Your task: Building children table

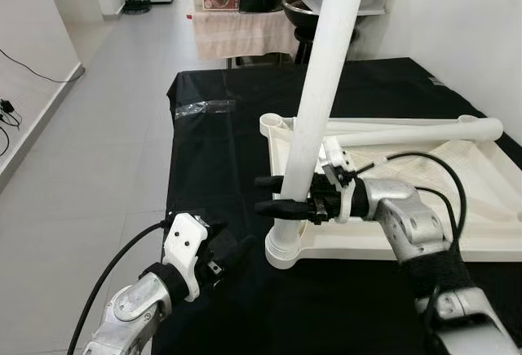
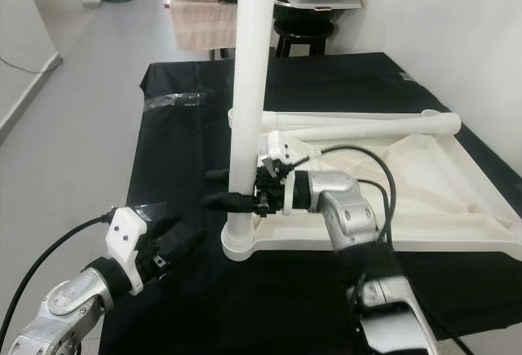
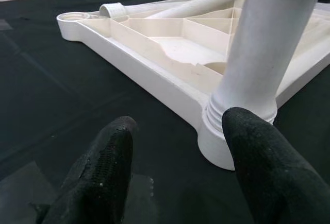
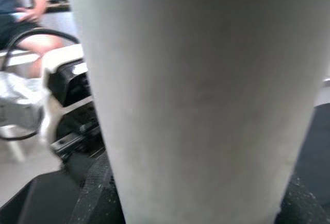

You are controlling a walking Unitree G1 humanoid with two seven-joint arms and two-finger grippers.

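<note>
- Plastic tabletop (image 1: 481,228), cream-white, lies upside down on a black cloth (image 1: 220,151) that covers the work surface; we see its underside, a shallow tray of raised ribs that cross in triangles, with a round socket at each visible corner.
- Standing in the near corner socket (image 1: 283,250) is a long white table leg (image 1: 322,94) — a smooth, matte tube, slightly tapered, leaning a little away from upright. In the left wrist view its lower end shows ridged thread rings just where it meets the socket collar.
- A second leg (image 1: 424,132) of the same white plastic lies flat across the far part of the upturned top, resting on the ribs, its round end near the far right corner.
- Our right gripper (image 1: 281,195) reaches in from the right over the tabletop's near rim, and its two black fingers are clamped on either side of the standing leg, low on the tube, just above the socket.
- Our left gripper (image 3: 178,167) hovers low over the cloth near the same corner, fingers spread apart and holding nothing — one fingertip close beside the socket collar, whether touching we cannot tell.
- The cloth is dark and faintly wrinkled; a strip of clear tape (image 1: 204,109) glints on its far left part.
</note>
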